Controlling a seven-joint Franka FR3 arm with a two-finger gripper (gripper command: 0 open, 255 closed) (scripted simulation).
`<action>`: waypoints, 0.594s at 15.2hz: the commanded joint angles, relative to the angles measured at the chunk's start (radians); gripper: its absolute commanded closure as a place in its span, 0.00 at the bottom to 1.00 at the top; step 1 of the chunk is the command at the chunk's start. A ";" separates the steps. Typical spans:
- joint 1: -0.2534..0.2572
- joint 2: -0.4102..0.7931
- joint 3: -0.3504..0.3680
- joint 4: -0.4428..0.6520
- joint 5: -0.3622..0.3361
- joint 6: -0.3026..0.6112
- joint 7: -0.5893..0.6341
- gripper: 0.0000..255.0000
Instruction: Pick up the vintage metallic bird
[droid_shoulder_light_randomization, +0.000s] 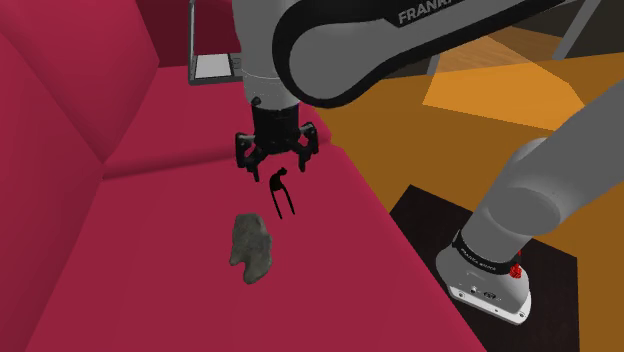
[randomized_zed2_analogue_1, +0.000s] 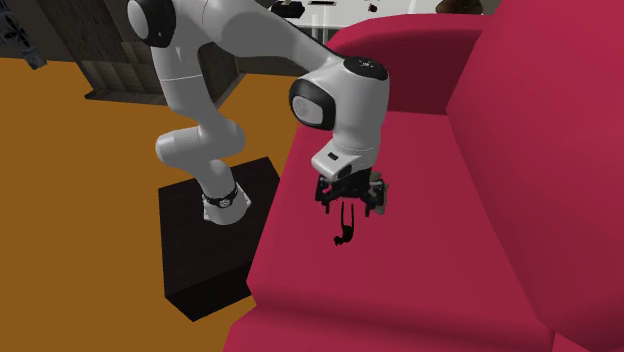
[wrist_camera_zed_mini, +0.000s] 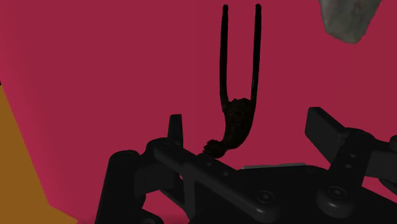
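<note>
The bird (droid_shoulder_light_randomization: 280, 192) is a small, thin black figure with a knobbly body and two long straight legs. It is over the red sofa seat (droid_shoulder_light_randomization: 180, 300), right under my gripper (droid_shoulder_light_randomization: 275, 165). In the wrist view the bird's body (wrist_camera_zed_mini: 235, 121) sits between my two fingers (wrist_camera_zed_mini: 175, 130), its legs pointing away from the hand. My gripper (wrist_camera_zed_mini: 247, 124) is open and neither finger touches the bird. From the second exterior view the bird (randomized_zed2_analogue_1: 345, 228) is just below the gripper (randomized_zed2_analogue_1: 350, 205). I cannot tell whether it rests on the seat.
A grey rock-like lump (droid_shoulder_light_randomization: 250, 248) lies on the seat close to the bird, toward the shoulder view's lower left. The red backrest (droid_shoulder_light_randomization: 60, 90) rises on that view's left. A flat grey-framed object (droid_shoulder_light_randomization: 215, 68) sits farther back. The seat edge (droid_shoulder_light_randomization: 400, 230) drops to an orange floor.
</note>
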 joint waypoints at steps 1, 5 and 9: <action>-0.006 0.026 0.017 0.002 -0.009 0.020 0.030 0.00; -0.008 0.046 0.029 -0.036 -0.017 0.076 0.039 0.00; -0.010 0.062 0.038 -0.060 -0.024 0.112 0.047 0.00</action>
